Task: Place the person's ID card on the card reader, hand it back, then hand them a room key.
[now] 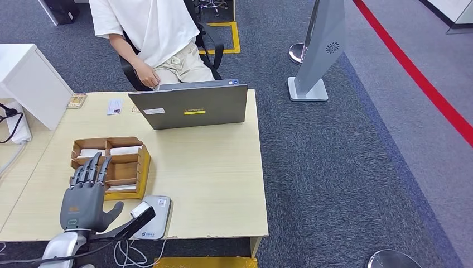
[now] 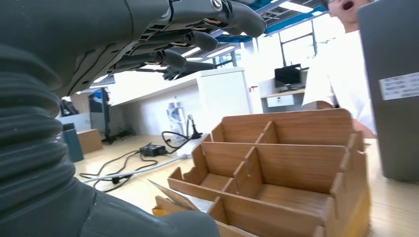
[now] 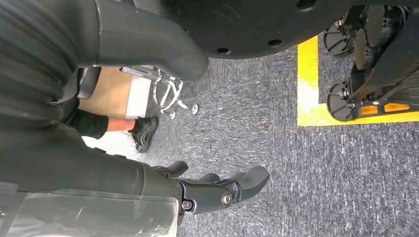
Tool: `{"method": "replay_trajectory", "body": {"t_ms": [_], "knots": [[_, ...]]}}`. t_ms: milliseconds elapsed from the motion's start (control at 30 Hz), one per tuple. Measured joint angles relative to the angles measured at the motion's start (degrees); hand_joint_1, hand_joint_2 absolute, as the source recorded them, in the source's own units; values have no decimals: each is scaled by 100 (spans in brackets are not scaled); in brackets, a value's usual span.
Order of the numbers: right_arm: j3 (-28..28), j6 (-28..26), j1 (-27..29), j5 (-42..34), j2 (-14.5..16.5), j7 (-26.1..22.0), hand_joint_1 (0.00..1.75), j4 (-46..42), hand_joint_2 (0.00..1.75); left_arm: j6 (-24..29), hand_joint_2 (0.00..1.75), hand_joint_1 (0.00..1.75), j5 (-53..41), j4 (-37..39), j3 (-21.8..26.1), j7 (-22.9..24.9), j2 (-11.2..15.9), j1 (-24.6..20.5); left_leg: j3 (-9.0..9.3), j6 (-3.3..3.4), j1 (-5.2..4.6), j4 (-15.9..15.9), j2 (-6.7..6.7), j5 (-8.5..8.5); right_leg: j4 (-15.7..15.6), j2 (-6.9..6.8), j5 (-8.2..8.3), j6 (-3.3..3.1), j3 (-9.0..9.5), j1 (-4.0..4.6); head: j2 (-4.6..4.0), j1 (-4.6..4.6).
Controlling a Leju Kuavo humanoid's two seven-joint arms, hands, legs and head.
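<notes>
1 left hand (image 1: 86, 195) spread over 1 wooden organizer (image 1: 142, 167) (6 compts), 1 card reader (image 1: 159, 220)

Brown wooden organizer (image 1: 131, 167) — grey laptop (image 1: 192, 106) — pale wood table (image 1: 217, 173).

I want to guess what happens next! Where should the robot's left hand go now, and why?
Probably forward and down into the wooden organizer to pick up a card. The left hand hovers with fingers spread and nothing in it, just at the organizer's near edge, and white cards lie in its compartments. The card reader beside it looks bare.
</notes>
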Motion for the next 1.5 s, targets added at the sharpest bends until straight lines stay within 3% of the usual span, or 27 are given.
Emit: {"method": "replay_trajectory", "body": {"t_ms": [600, 1500], "knots": [[-14, 24, -3, 169, 0, 19, 0, -12, 175, 293, 175, 0, -195, 406, 939, 149, -20, 28, 0, 0, 1, -1, 0, 0, 0, 0, 0, 0, 0, 0, 0, -1], [3, 32, -19, 346, -2, 39, 0, -12, 175, 639, 175, 0, -359, 1545, 1134, 42, -181, -476, 1, 0, 0, 0, 0, 0, 0, 0, 1, 0, -1, 0, 0, -1]]}}
